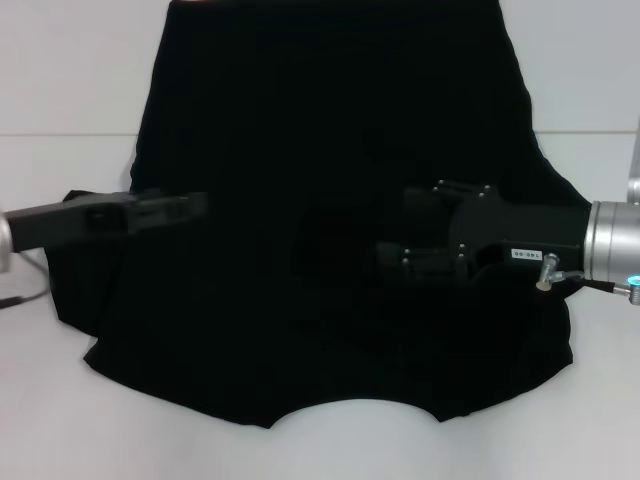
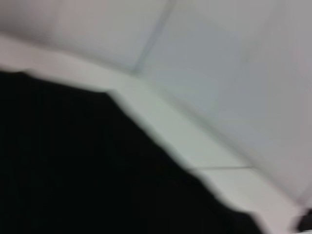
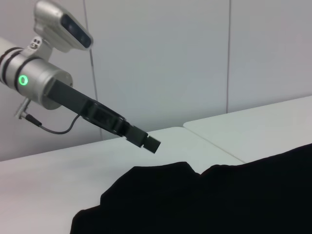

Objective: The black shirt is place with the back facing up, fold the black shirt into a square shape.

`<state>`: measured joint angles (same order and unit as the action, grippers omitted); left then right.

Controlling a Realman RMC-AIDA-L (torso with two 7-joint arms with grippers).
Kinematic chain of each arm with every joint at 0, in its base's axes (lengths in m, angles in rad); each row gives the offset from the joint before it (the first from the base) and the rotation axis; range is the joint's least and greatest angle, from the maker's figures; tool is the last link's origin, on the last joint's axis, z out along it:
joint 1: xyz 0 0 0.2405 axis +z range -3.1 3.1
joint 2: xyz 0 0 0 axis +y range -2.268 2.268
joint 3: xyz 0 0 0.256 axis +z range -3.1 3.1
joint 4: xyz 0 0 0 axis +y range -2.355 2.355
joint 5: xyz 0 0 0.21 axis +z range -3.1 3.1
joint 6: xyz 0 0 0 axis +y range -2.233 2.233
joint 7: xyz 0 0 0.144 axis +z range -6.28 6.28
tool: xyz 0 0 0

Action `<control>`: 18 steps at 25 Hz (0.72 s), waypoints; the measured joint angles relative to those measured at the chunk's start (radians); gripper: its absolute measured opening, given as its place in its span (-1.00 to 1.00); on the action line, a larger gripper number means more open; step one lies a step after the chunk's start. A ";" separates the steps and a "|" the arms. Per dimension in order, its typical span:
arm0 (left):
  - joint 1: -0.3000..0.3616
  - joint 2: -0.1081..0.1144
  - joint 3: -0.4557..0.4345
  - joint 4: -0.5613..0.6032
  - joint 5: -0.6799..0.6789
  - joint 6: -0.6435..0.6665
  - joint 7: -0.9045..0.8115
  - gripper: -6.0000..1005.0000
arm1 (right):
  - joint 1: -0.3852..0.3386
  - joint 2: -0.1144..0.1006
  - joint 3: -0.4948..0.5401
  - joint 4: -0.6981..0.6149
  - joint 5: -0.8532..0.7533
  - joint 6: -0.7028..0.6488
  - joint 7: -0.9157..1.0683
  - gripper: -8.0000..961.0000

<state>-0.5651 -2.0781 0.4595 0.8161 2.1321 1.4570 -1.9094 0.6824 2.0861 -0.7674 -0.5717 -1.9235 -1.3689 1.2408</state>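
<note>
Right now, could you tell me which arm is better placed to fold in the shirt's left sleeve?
Left, probably: the left gripper hovers over the black shirt by that sleeve; the right gripper hangs mid-shirt.

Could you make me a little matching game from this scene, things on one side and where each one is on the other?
Things:
1. black shirt
2. left gripper
3. right gripper
4. table

Places:
A. over the middle of the shirt, reaching in from the robot's right
B. white surface under everything
C. spread flat, neckline toward the robot
D. in the air above the shirt's left edge

Pairs: 1-C, 2-D, 3-A, 4-B
</note>
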 joint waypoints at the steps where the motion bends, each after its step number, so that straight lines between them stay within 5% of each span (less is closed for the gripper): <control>1: 0.001 0.004 -0.004 0.019 0.031 -0.022 -0.040 0.86 | 0.002 0.000 -0.001 0.001 0.000 0.000 0.001 0.87; 18: -0.010 0.022 -0.030 0.125 0.364 -0.147 -0.414 0.86 | 0.021 0.000 -0.050 0.001 -0.010 -0.005 0.067 0.87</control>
<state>-0.5755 -2.0559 0.4299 0.9414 2.4962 1.3105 -2.3237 0.7036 2.0865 -0.8178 -0.5705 -1.9337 -1.3736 1.3077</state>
